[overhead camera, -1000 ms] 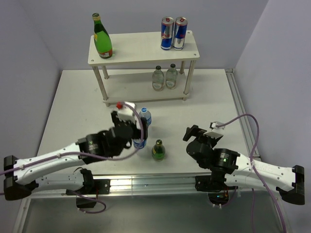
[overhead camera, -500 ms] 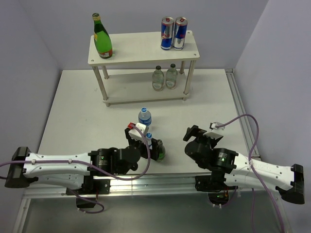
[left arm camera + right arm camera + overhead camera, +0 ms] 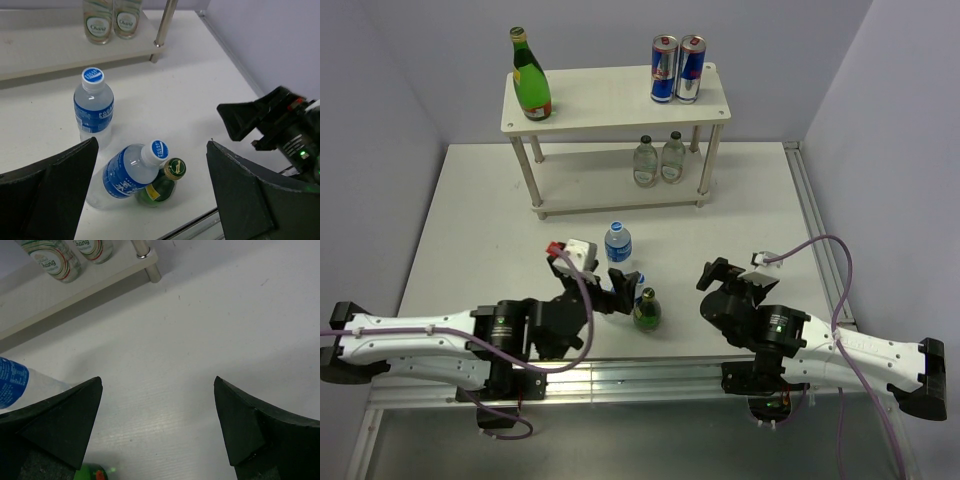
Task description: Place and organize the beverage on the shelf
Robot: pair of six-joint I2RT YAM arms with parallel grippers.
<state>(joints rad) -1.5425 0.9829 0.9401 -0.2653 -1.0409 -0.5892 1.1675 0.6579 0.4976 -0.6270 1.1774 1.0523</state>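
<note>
One blue-label bottle (image 3: 618, 243) stands upright on the table. A second blue-label bottle (image 3: 127, 172) is tilted, its neck leaning on a green glass bottle (image 3: 162, 184) that stands near the front edge (image 3: 645, 310). My left gripper (image 3: 152, 150) is open wide, with the jaws on either side of this pair and touching neither. My right gripper (image 3: 713, 275) is open and empty over bare table, to the right of the green bottle. The shelf (image 3: 610, 100) holds another green bottle (image 3: 531, 85) on the top board. Two pale clear bottles (image 3: 658, 160) stand on its lower board.
Two blue-and-silver cans (image 3: 677, 70) stand at the top board's right end. A shelf leg (image 3: 165, 25) is just right of the pale bottles. The table's front rail (image 3: 640, 378) runs close in front of the green bottle. A purple wall is on the right.
My left gripper tipped the second blue-label bottle to the right, onto the green bottle. It then drew back left. The bottle now leans on the green bottle. The right arm stayed still.
</note>
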